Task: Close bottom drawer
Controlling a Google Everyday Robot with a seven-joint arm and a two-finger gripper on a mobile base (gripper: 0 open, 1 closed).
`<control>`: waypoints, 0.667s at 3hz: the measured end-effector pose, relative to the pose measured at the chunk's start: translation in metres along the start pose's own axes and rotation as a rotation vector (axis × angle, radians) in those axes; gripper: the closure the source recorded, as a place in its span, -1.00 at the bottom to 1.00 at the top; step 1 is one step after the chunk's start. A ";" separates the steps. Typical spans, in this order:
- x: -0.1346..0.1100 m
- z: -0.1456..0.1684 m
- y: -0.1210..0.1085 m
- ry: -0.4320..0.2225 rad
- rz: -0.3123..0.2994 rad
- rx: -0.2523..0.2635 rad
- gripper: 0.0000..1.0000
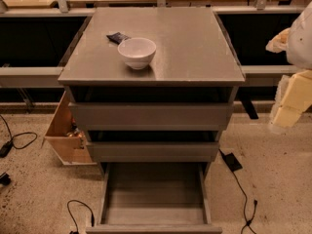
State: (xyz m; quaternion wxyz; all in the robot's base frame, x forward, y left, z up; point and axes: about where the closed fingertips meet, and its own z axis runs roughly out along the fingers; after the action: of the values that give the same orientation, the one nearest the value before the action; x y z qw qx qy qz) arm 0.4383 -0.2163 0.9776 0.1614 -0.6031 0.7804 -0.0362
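Observation:
The grey cabinet (195, 48) stands in the middle of the camera view with three stacked drawers. The bottom drawer (153, 199) is pulled far out toward me. Its long shallow grey tray is empty and its flat front (153, 228) lies at the lower edge of the view. The two drawers above, top (151, 115) and middle (152, 151), stand out only slightly. My gripper (288, 104), pale cream, hangs at the right edge of the view, level with the top drawer. It is well to the right of the cabinet and touches nothing.
A white bowl (137, 52) and a dark packet (118, 37) sit on the cabinet top. A light-brown wooden box (66, 130) leans against the cabinet's left side. Cables (243, 199) and a black adapter (230, 161) lie on the speckled floor at the right; another cable (80, 211) lies at the left.

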 end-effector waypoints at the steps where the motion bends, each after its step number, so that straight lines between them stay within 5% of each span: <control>1: 0.000 0.000 0.000 0.000 0.000 0.000 -1.00; 2: 0.003 0.020 0.009 0.006 0.005 0.011 -1.00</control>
State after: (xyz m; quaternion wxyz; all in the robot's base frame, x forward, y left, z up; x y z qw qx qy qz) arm 0.4352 -0.2138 0.9563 0.1624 -0.6002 0.7821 -0.0416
